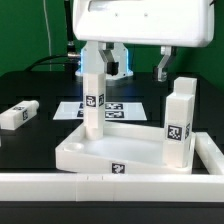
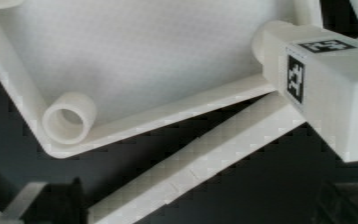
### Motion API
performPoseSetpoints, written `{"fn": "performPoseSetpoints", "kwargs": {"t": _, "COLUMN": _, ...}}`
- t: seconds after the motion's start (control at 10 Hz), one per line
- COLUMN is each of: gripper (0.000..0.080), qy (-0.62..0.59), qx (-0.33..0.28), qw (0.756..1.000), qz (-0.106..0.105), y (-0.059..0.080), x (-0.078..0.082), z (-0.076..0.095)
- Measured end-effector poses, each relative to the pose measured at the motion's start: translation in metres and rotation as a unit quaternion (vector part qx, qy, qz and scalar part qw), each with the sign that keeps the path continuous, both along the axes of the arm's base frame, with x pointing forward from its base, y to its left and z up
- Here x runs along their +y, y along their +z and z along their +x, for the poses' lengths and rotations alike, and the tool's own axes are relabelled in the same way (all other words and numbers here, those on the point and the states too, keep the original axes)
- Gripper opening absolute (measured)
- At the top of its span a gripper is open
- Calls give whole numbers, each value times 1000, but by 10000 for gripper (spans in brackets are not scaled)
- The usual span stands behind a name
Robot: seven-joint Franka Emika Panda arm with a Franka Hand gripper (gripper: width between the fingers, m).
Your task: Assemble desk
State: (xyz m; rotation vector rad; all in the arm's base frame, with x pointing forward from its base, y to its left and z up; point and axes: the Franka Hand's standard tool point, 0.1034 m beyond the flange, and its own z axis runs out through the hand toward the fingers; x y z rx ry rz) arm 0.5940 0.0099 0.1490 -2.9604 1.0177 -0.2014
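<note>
The white plastic rimmed desk top point(image 1: 110, 150) lies inverted against the long white rail wall point(image 1: 110, 185); three white block legs point(image 1: 93, 95) stand socketed. The two-finger gripper point(image 1: 135, 68) hangs open, empty, above. Next, the loose leg point(image 1: 18, 114) is to be fetched.

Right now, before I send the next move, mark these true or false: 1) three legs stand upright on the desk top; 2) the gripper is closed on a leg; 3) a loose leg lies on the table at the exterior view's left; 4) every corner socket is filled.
1) True: three legs stand upright on the desk top.
2) False: the gripper is open above the top, holding nothing.
3) True: a loose leg lies flat there.
4) False: the wrist view shows an empty corner socket.
</note>
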Motion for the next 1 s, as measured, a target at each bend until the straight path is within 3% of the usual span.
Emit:
{"fn": "performPoseSetpoints", "kwargs": {"t": 0.2, "gripper": 649, "qy": 20, "qx": -4, "qw": 1000, "qz": -1, "y": 0, "x": -5, "z": -2}}
{"fn": "performPoseSetpoints", "kwargs": {"t": 0.5, "gripper": 649, "qy": 63, "qx": -8, "qw": 998, "qz": 2, "y": -2, "x": -65, "z": -48}}
{"fn": "performPoseSetpoints", "kwargs": {"t": 0.6, "gripper": 649, "qy": 61, "qx": -13, "qw": 998, "qz": -4, "y": -13, "x": -94, "z": -60}}
{"fn": "performPoseSetpoints", "kwargs": {"t": 0.7, "gripper": 649, "qy": 60, "qx": -6, "qw": 998, "qz": -11, "y": -22, "x": -110, "z": -65}}
{"fn": "performPoseSetpoints", "kwargs": {"t": 1.0, "gripper": 649, "qy": 62, "qx": -7, "qw": 998, "qz": -10, "y": -22, "x": -103, "z": -62}}
